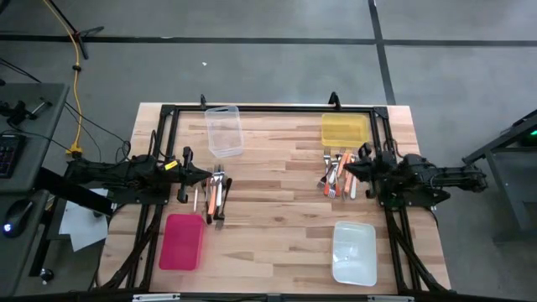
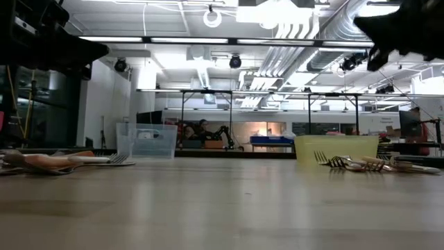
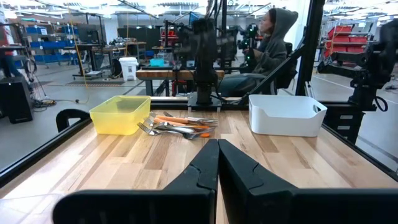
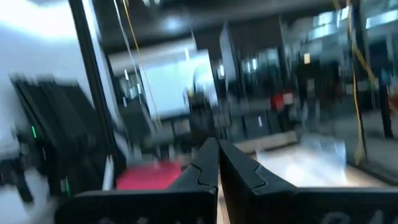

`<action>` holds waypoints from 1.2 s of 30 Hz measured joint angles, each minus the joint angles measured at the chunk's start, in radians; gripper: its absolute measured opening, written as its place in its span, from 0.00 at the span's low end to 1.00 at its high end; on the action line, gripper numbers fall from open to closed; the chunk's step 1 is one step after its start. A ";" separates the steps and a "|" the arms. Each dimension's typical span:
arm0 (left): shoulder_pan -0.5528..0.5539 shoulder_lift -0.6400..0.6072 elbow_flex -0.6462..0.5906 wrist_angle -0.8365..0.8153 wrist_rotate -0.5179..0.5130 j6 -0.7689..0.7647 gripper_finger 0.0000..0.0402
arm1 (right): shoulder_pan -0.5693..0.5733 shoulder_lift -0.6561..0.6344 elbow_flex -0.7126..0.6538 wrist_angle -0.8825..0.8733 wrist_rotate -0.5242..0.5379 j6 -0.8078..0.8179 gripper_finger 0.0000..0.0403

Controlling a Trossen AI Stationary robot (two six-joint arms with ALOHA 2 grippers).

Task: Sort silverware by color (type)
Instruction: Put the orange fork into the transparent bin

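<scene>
The silverware lies in two loose piles on the wooden table. One pile (image 1: 215, 195) is at the left, with orange, white and metal handles; the other (image 1: 337, 174) is at the right and also shows in the left wrist view (image 3: 180, 126). My left gripper (image 1: 206, 175) hangs shut and level above the far end of the left pile, its fingers (image 3: 218, 149) together and holding nothing. My right gripper (image 1: 347, 168) is shut above the right pile, tipped slightly upward, with its fingertips (image 4: 218, 152) closed on nothing.
Four bins stand on the table: a clear one (image 1: 224, 130) far left, a yellow one (image 1: 345, 129) far right, a pink-red one (image 1: 182, 242) near left and a white one (image 1: 353, 252) near right. Bare wood lies between the piles. A person (image 3: 268, 43) sits beyond the table.
</scene>
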 joint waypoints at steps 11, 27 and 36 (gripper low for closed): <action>0.000 0.000 0.000 0.000 0.000 0.000 0.00 | 0.000 0.000 0.000 0.117 0.001 0.119 0.00; 0.000 0.000 0.000 0.000 0.000 0.000 0.00 | 0.000 0.007 0.000 0.104 0.055 0.254 0.00; 0.000 0.000 0.000 0.000 0.000 0.000 0.00 | 0.000 0.126 0.053 0.104 0.120 0.366 0.00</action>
